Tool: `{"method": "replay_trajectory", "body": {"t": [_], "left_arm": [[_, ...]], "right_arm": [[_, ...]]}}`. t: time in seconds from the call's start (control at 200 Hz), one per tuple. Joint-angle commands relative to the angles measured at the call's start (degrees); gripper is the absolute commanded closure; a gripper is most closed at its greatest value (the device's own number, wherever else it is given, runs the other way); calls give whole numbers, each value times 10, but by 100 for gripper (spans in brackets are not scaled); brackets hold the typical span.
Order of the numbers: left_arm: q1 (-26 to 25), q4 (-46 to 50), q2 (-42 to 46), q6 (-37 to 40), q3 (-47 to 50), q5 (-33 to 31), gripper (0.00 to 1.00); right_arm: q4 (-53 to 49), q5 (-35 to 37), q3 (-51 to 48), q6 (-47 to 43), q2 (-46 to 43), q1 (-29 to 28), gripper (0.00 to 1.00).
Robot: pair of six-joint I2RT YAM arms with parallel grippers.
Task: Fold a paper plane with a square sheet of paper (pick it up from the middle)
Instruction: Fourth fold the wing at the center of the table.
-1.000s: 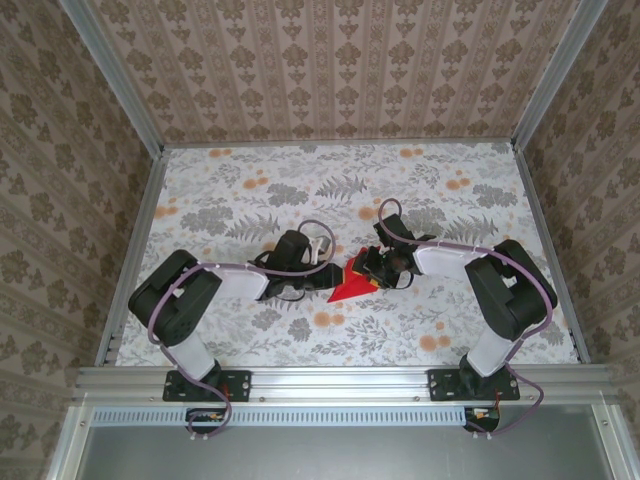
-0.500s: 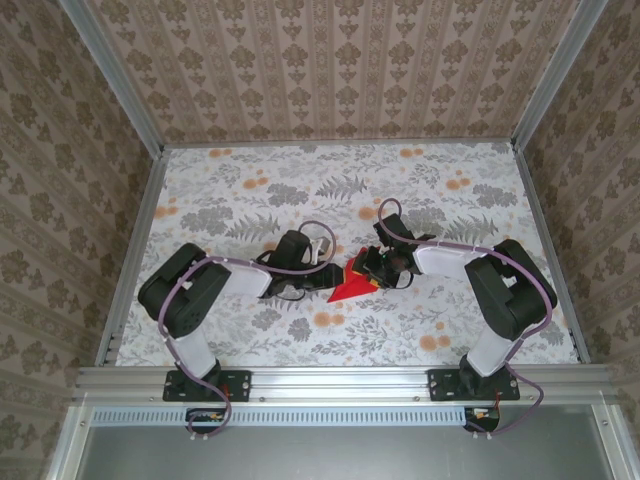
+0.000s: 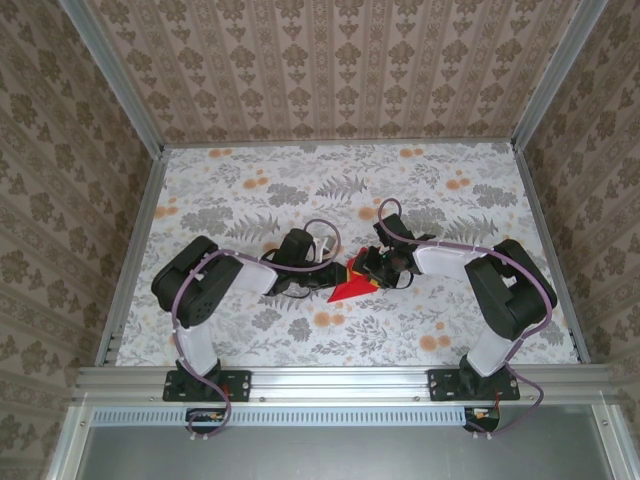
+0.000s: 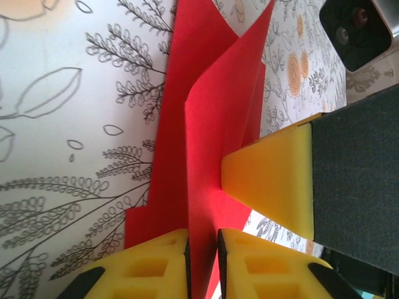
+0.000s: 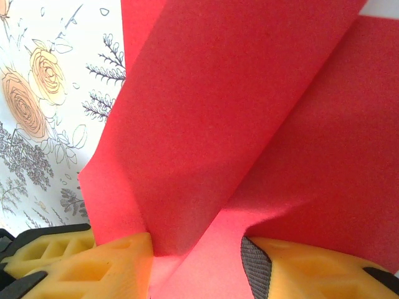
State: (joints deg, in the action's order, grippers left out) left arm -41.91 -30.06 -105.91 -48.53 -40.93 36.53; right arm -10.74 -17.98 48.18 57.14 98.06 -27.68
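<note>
The red square sheet of paper (image 3: 347, 290), creased into a pointed shape, lies mid-table between both grippers. In the left wrist view one flap of the paper (image 4: 206, 112) stands upright, and my left gripper (image 4: 202, 261) is shut on it, its yellow fingers pinching from both sides. From above, the left gripper (image 3: 330, 272) sits at the paper's left edge and the right gripper (image 3: 366, 268) at its upper right. A yellow finger of the right gripper (image 4: 274, 187) presses against the flap. In the right wrist view the right gripper (image 5: 196, 268) stands open, with folded paper (image 5: 237, 112) draped between its fingers.
The floral-patterned table (image 3: 250, 190) is boxed in by aluminium rails (image 3: 135, 250) at the sides and front, with wallpapered walls beyond. Both arms bend inward toward the middle, their bases at the near edge.
The left arm's elbow has swung to the right and its jaws have narrowed onto the upright flap. The right arm and the paper have stayed put.
</note>
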Motion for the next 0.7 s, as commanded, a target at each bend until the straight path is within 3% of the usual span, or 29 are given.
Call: {"method": "replay_trajectory", "body": {"t": [0.0, 0.255, 0.52, 0.695], "left_arm": [[-1, -29, -14, -7, -13, 38, 83], [1, -30, -15, 3, -14, 46, 86], [26, 26, 53, 23, 12, 20, 75], [26, 52, 90, 29, 27, -5, 74]], "right_arm": [[-92, 83, -43, -6, 73, -1, 52], [-95, 84, -44, -7, 78, -1, 52], [-105, 92, -41, -6, 84, -1, 52], [-104, 93, -42, -4, 88, -1, 52]]}}
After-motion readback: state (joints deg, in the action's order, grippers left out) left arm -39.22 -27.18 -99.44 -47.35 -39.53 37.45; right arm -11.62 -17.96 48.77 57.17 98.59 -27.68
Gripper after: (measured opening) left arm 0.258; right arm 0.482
